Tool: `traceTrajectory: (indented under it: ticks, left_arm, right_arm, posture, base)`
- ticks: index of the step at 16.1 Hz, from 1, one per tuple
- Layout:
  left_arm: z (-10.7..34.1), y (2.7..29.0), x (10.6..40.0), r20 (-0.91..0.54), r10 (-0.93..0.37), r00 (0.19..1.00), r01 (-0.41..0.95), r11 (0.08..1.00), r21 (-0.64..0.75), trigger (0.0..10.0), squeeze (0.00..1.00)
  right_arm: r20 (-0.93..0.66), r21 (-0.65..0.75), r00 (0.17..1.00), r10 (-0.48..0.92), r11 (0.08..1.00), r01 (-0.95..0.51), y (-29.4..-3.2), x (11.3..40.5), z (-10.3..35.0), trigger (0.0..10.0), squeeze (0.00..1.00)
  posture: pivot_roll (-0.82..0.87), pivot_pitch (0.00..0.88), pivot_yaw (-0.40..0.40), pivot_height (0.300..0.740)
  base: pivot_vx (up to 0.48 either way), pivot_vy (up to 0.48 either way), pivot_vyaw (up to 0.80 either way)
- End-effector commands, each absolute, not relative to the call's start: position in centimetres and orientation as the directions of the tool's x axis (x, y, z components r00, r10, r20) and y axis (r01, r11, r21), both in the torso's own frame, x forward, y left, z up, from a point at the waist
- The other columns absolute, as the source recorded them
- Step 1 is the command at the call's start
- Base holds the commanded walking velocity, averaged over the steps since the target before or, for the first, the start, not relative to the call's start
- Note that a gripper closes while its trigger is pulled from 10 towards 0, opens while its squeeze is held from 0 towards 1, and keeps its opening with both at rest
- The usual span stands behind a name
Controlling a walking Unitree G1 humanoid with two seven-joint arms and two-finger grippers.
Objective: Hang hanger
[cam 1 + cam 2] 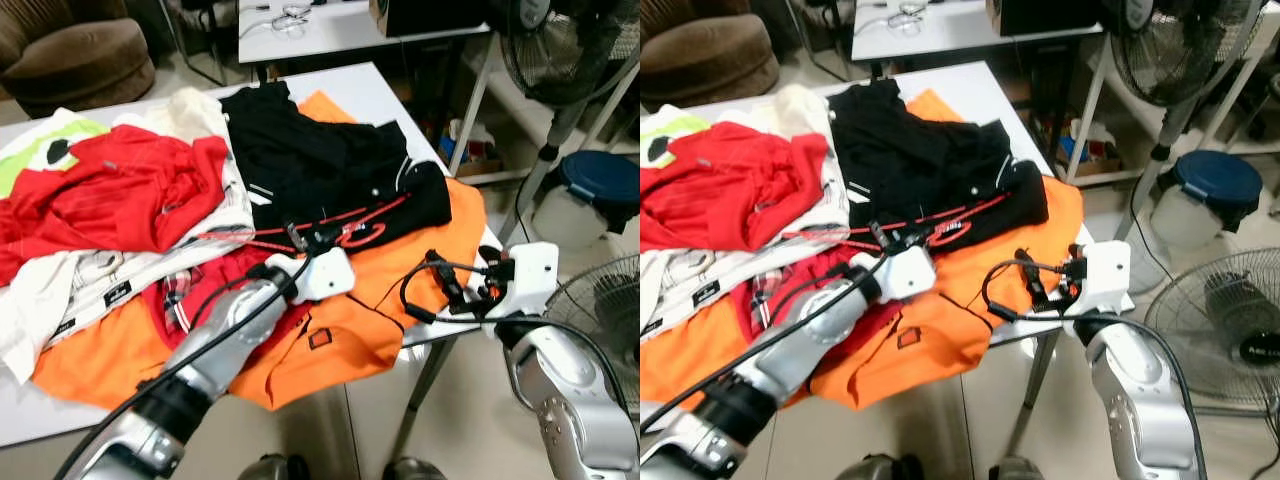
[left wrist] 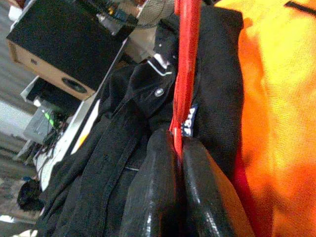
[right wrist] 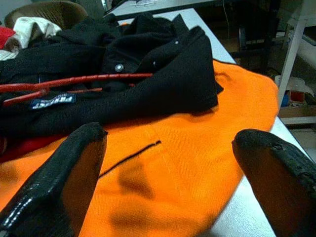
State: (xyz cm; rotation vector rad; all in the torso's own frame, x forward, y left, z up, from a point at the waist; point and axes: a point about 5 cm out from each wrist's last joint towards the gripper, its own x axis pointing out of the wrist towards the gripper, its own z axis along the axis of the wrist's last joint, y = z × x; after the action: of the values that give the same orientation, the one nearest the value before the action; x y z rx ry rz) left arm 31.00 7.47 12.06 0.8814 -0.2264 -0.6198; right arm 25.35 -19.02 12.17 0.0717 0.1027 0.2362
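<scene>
White table (image 1: pixel 385 95) carries a heap of clothing, and the scene is taken from left to right. At the left lie a red shirt (image 1: pixel 120 195) and white garments (image 1: pixel 60 290); an orange polo shirt (image 1: pixel 340 335) is spread beneath the heap and overhangs the near edge. A black jacket (image 1: pixel 320 165) lies across the middle, with the red hanger (image 1: pixel 340 222) resting on its lower part.

The left gripper (image 1: pixel 300 240) is closed on the hanger: in the left wrist view its fingertips (image 2: pixel 160 168) are pressed together around the red bar, just beside a small blue label (image 2: pixel 190 122). The right gripper (image 1: pixel 455 290) is held spread wide and empty, above the orange shirt at the table's right corner.

The step in hand is judged to be the lift of the hanger off the pile. A straight upward lift is advised, so that the hook is not caught in the jacket collar or sleeve. Whether cloth is pinched with the bar cannot be told.

Open room is found above the table and toward the near edge. At the right, a pedestal fan (image 1: pixel 565 60), a lidded bin (image 1: pixel 600 190) and a second fan (image 1: pixel 600 320) stand near the right arm, so wide swings there should be avoided.
</scene>
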Motion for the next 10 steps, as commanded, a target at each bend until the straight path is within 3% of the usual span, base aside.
traceTrajectory:
  ticks: [1,5,7,9,10]
  left_arm:
    - [11.4,8.7,31.8,-0.101,-0.503,0.859,0.376,0.483,0.791,10.0,0.00]
    - [10.3,7.3,32.3,-0.153,-0.473,0.867,0.377,0.423,0.824,10.0,0.00]
    - [9.8,5.0,30.3,-0.198,-0.661,0.724,0.543,0.368,0.755,10.0,0.00]
    - [9.7,4.6,28.8,-0.223,-0.755,0.616,0.643,0.319,0.697,10.0,0.00]
    - [10.0,5.0,27.8,-0.238,-0.806,0.542,0.735,0.318,0.599,10.0,0.00]
  right_arm:
    - [-0.094,0.087,0.968,0.231,0.971,-0.223,-19.2,25.3,12.3,10.0,0.00]
    - [-0.104,0.093,0.968,0.229,0.971,-0.220,-19.3,25.4,12.2,10.0,0.00]
    - [-0.101,0.094,0.968,0.228,0.971,-0.219,-19.3,25.5,12.4,10.0,0.00]
    - [-0.106,0.093,0.969,0.224,0.972,-0.215,-19.5,25.4,12.2,10.0,0.00]
    - [-0.111,0.093,0.969,0.222,0.973,-0.212,-19.6,25.2,12.0,10.0,0.00]
  posture:
    - [-0.21,0.083,0.101,0.740]
    - [-0.21,0.085,0.100,0.740]
    - [-0.21,0.087,0.102,0.740]
    - [-0.21,0.088,0.104,0.740]
    - [-0.21,0.089,0.105,0.740]
  base:
    - [0.000,0.000,0.00]
    - [0.000,0.000,0.00]
    - [0.000,0.000,0.00]
    - [0.000,0.000,0.00]
    - [0.000,0.000,0.00]
